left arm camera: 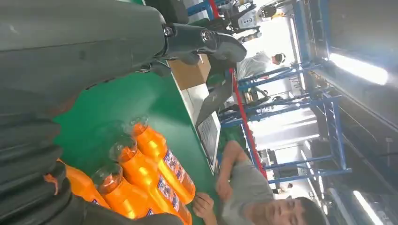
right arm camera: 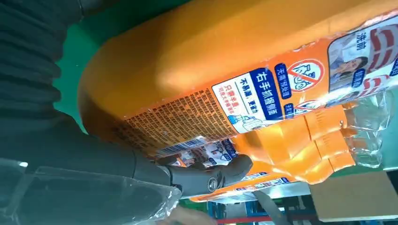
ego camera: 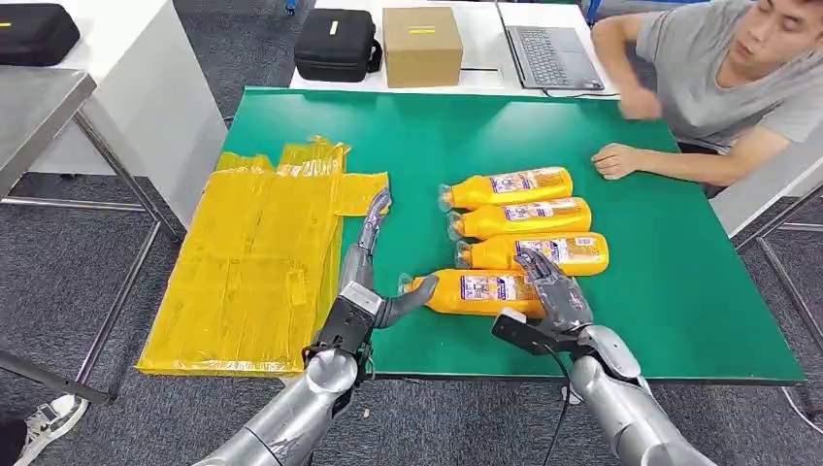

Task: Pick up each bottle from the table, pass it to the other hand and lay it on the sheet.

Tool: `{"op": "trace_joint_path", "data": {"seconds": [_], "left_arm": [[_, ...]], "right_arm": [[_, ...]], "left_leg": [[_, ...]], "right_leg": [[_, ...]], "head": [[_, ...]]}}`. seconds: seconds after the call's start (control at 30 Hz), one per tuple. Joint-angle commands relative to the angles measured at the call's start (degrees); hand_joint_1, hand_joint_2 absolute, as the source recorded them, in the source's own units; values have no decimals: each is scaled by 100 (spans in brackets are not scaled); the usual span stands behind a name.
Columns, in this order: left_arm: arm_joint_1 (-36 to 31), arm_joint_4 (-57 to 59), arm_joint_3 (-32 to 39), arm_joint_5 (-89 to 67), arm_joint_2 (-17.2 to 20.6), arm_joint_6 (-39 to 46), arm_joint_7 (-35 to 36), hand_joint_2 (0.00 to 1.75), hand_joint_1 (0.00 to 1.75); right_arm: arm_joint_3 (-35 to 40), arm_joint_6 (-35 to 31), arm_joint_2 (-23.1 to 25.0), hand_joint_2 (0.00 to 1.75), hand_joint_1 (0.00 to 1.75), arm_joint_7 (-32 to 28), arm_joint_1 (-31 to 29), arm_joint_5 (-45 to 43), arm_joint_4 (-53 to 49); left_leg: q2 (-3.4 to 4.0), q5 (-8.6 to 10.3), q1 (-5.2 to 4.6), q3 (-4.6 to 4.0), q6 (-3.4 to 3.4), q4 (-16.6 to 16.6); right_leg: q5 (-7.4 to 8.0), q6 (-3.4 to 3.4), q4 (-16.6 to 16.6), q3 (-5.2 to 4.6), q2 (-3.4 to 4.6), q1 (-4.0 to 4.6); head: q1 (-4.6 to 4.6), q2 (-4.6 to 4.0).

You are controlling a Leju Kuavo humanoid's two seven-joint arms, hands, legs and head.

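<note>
Several orange bottles lie side by side on the green table [ego camera: 679, 282], caps toward the yellow sheet [ego camera: 252, 262] at the left. My right hand [ego camera: 551, 289] lies over the base end of the nearest bottle [ego camera: 476, 291], fingers stretched across it toward the bottle behind [ego camera: 573, 252]. In the right wrist view its fingers are on the far side of that nearest bottle [right arm camera: 211, 61], which still rests on the table. My left hand [ego camera: 374, 282] is open between sheet and bottles, thumb pointing at the nearest bottle's cap [ego camera: 412, 284]. Bottle caps [left arm camera: 123, 151] show beyond the left hand.
A person [ego camera: 718, 78] sits at the far right corner with one hand [ego camera: 616, 160] on the table near the farthest bottle [ego camera: 514, 187]. Behind the table stand a laptop [ego camera: 548, 53], a cardboard box [ego camera: 422, 44] and a black case [ego camera: 337, 44].
</note>
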Motion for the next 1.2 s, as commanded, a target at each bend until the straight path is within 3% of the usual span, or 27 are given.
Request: {"op": "trace_joint_path", "data": {"seconds": [0.03,0.57,0.77,0.87,1.0,1.2], "left_arm": [[-162,172,11,2,64,-54,15,175,0],[-161,300,0,-87,83,-41,15,175,0],[-147,311,7,-110,81,-13,15,175,0],[-108,268,58,-156,92,55,15,175,0],[-64,222,88,-191,84,32,15,175,0],[-33,200,93,-207,75,30,15,175,0]], "right_arm": [[65,452,15,175,0,47,-52,79,230],[515,1335,-39,175,0,509,176,461,-205],[576,1291,7,175,0,490,159,508,-251],[551,948,129,175,0,225,225,444,-520],[678,1084,129,175,0,196,422,424,-1155],[712,1165,60,175,0,228,512,421,-1297]], "left_leg": [[1,-4,-2,13,-8,-3],[-4,-4,0,31,-11,-5],[3,-3,4,38,-10,-8],[3,-3,1,43,-13,-11],[12,-6,2,34,-11,-6],[3,-3,1,19,-7,-4]], "right_leg": [[-6,-6,0,12,-3,-1],[-8,-10,-2,26,-10,1],[-4,-9,-8,31,-1,5],[-7,-12,-6,33,-3,3],[-5,-10,1,22,9,3],[-6,-7,5,11,1,2]], "head": [[0,0],[0,0],[2,0],[0,-2],[2,-2],[2,0]]}}
